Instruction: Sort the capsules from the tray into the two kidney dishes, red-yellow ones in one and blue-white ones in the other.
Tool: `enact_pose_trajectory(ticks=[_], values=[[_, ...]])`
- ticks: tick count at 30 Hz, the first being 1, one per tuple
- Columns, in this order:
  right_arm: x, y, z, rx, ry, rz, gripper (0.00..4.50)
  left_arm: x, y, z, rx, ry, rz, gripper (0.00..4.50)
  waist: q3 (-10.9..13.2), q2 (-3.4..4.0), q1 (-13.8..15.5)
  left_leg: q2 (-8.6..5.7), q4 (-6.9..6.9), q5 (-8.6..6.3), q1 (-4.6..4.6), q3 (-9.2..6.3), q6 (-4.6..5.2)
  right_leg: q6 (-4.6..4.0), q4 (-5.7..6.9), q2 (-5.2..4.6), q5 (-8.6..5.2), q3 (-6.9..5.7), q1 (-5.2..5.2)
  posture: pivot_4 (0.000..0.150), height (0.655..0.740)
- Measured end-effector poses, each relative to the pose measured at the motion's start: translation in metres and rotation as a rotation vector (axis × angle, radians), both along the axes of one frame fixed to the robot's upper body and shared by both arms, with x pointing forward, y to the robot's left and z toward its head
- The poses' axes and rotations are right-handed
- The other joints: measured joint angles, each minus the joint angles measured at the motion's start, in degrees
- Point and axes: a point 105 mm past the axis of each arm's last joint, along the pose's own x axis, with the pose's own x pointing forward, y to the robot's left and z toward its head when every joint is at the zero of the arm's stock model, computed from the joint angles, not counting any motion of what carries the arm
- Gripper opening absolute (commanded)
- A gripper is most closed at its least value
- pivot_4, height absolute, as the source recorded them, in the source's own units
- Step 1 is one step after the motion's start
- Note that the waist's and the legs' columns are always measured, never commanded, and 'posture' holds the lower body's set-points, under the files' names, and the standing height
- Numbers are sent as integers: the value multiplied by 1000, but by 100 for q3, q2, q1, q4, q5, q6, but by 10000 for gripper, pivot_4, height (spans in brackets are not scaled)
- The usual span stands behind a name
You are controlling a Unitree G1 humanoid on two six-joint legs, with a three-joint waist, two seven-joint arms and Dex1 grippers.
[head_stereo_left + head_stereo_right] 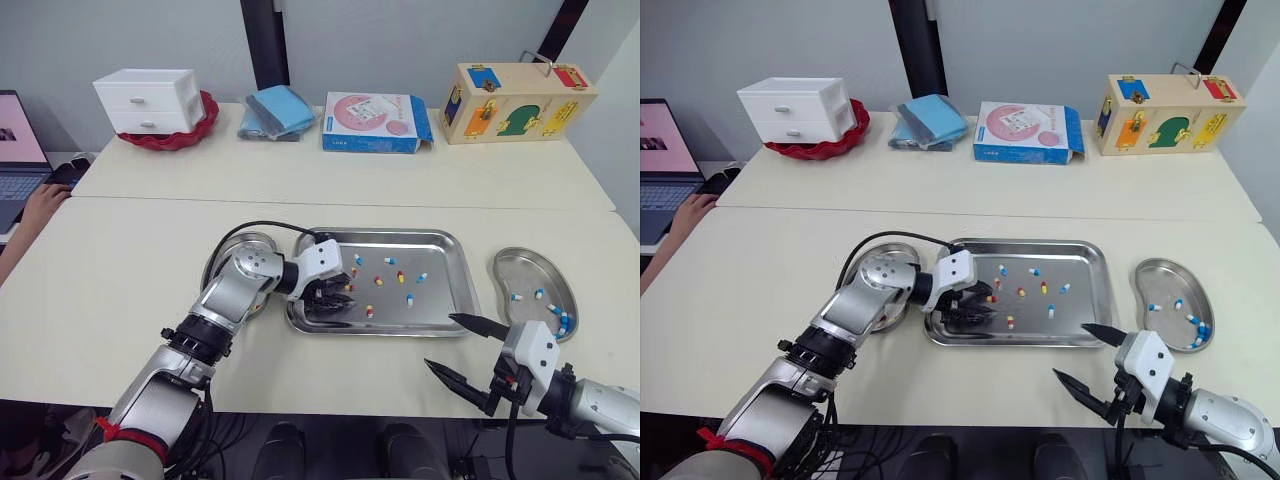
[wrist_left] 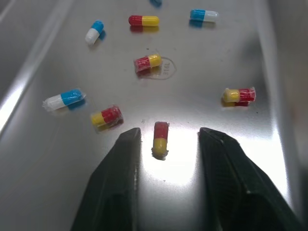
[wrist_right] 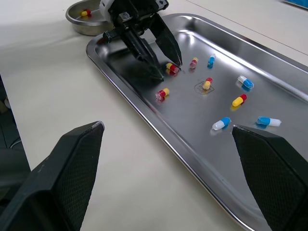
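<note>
The rectangular stainless-steel tray [image 1: 445, 300] is seen at the middle of the cream table [image 1: 120, 260], flanked by two kidney dishes. The left gripper [image 1: 338, 300] is placed low inside the tray's left end. From the head cameras the gap between its fingers cannot be made out. In the left wrist view the black fingers [image 2: 120, 168] are shown spread, with a red-and-yellow capsule [image 2: 160, 138] lying on the tray floor between them, touched by neither. Loose capsules of both colourings [image 1: 400, 277] are scattered beyond it.

The left steel kidney dish [image 1: 238, 240] is largely covered by the arm from above, but a second red-and-yellow capsule [image 3: 86, 12] inside it is revealed by the right wrist view. Blue-and-white capsules [image 1: 562, 322] are contained in the right steel kidney dish [image 1: 520, 265]. The right gripper [image 1: 440, 341] is held spread and empty above the table, near the tray's front right corner.
</note>
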Motion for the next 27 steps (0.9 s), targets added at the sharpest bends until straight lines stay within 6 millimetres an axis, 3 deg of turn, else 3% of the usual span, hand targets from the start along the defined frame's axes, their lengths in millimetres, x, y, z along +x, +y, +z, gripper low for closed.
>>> enact_pose_trajectory(ticks=[3, 15, 19, 22, 27], values=[[0, 0, 0, 0, 0, 0, 45000, 1, -2, -1, 6, -12, -6, 197, -1, 0, 0, 0, 0, 0, 4, 0, 0, 0, 0, 0, 0, 0, 4, 1500, 7400], [-1, -1, -1, -28, -3, 6, 45000, -7, 1, 1, 24, -28, -22, 197, -1, 2, -8, 0, -1, 0, 8, 0, 0, 0, 0, 0, 0, 1, 7, 1500, 7400], [-2, -2, -4, -64, -27, 28, 45000, -16, 11, 25, -10, -40, -2, 197, -1, 1, -4, 1, -1, 0, 5, -1, 0, 0, 0, 0, 0, 0, 6, 1500, 7400], [-1, 1, -5, -70, -48, 61, 45000, -22, 27, 46, -39, -59, 45, 197, -1, 2, -19, 2, -2, 0, 10, 0, 0, 0, 0, 0, 0, 2, 7, 1500, 7400], [5, 11, -2, -57, -114, 157, 45000, -16, 95, 64, -39, -85, 329, 197, 0, 3, -37, 3, -4, 0, 10, -1, 0, 0, 0, 0, -1, 0, 7, 1500, 7400]])
